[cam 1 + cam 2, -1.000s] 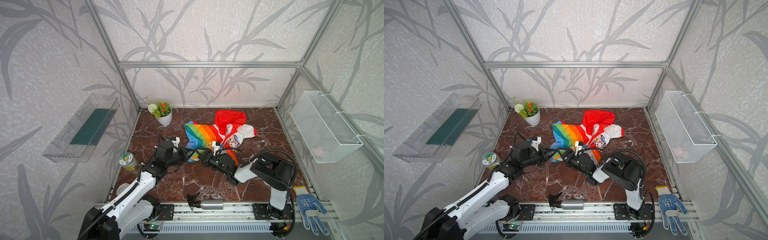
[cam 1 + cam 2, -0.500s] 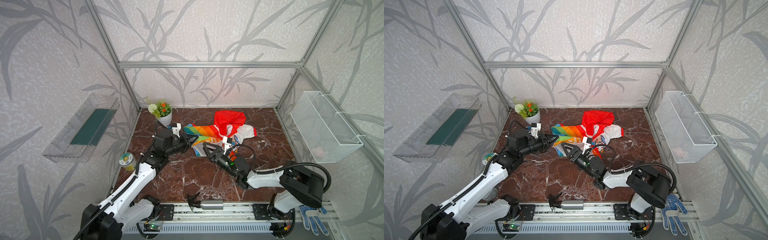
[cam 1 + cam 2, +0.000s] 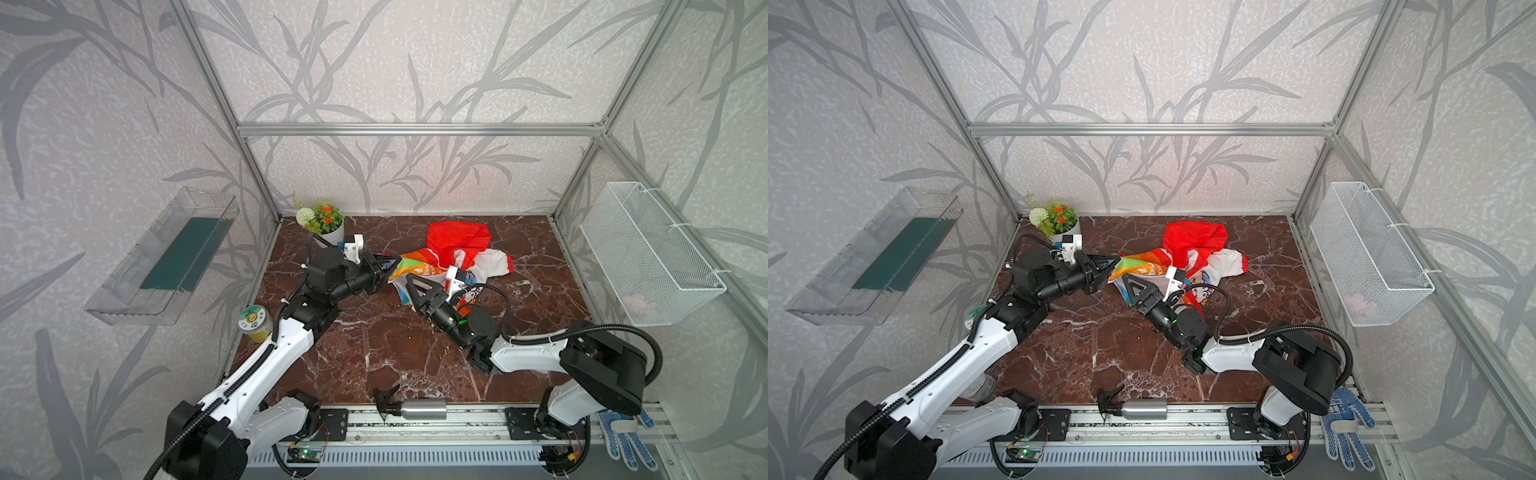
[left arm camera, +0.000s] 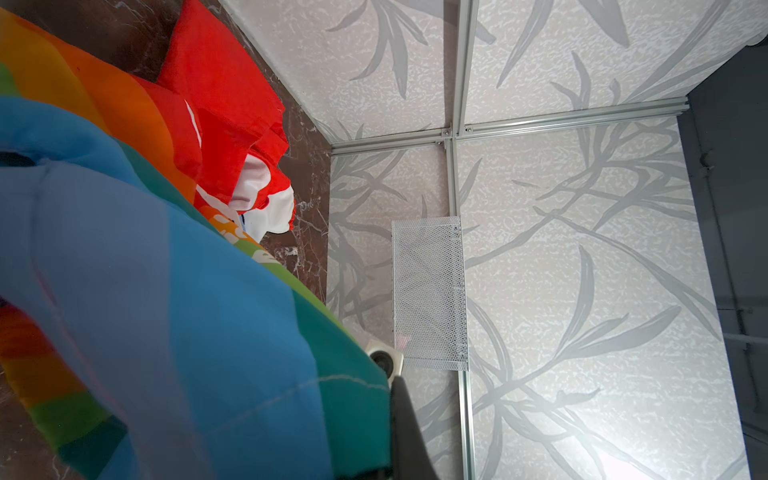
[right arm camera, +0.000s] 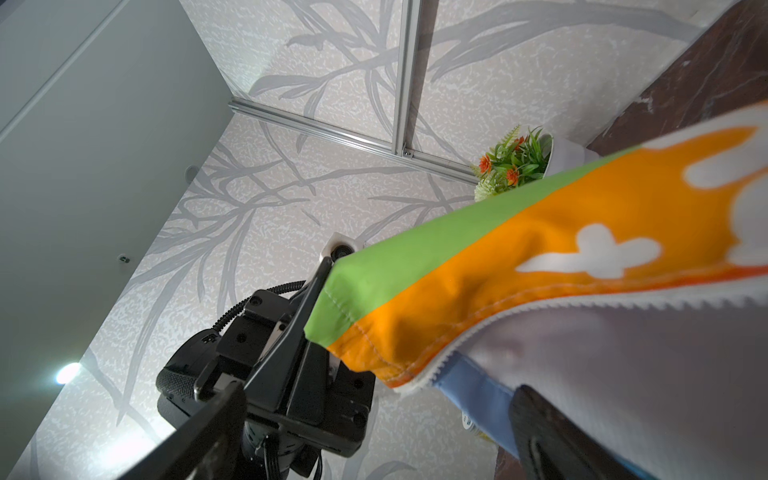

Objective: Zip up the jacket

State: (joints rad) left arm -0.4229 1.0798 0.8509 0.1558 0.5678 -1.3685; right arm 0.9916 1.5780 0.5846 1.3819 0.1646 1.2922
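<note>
Jacket (image 3: 455, 259) lies crumpled toward the back middle of the brown marble worktop (image 3: 374, 353), its red hood (image 3: 457, 235) nearest the rear wall. One rainbow-striped front corner is raised off the worktop, pinched in the left gripper (image 3: 394, 265), whose jaws are closed tight on the green and orange hem. In the right wrist view the white zipper teeth (image 5: 582, 308) run along that raised edge. The right gripper (image 3: 415, 284) sits just beside the lifted fabric with its jaws spread wide, gripping nothing. A potted plant (image 3: 324, 222) stands near the back left corner
</note>
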